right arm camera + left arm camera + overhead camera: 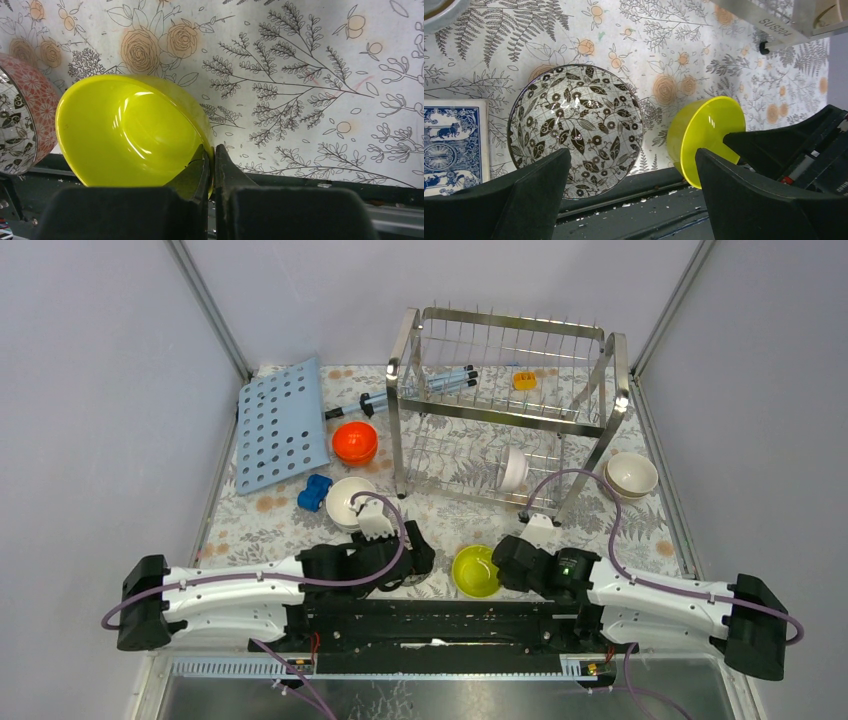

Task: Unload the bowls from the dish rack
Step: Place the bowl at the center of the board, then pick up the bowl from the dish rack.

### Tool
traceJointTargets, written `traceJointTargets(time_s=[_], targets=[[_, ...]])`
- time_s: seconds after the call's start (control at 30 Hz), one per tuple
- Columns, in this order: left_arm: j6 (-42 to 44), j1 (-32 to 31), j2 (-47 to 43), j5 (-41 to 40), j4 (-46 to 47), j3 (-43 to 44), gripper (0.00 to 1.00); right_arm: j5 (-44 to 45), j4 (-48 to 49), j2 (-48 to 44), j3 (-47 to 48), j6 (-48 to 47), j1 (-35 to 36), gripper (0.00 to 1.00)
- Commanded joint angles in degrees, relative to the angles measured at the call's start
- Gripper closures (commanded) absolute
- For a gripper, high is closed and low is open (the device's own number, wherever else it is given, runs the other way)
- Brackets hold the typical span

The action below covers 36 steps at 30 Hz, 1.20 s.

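Steel dish rack (500, 408) (white bowl (515, 468), lower tier).

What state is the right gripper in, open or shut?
Shut: the right gripper pinches the rim of the yellow bowl, with one finger inside the bowl and one outside.

Yellow bowl (130, 135) front, just right of centre; patterned bowl (576, 127), black leaves and blossoms on white; cloth (300, 50) white with grey ferns, tan roses; board (280, 425) pale blue, upper left.
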Motion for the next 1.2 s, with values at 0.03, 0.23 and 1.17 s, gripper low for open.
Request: traceJointTargets(time_s=[0.03,0.23,1.17], targets=[[0.57,0.14,1.01,0.38,0.13,2.02,0.01,-1.36,2.90,1.89,0.54,1.06,-0.55,1.00],[0.96,0.14,-0.54,0.05,0.73,0.69,0.01,-2.14,3.99,3.07,0.31,1.14,-0.55,1.00],[47.48,3.07,3.35,14.36,59.16,-2.03,0.01,-0.84,-2.29,-33.08,5.67,-20.53,-0.55,0.23]])
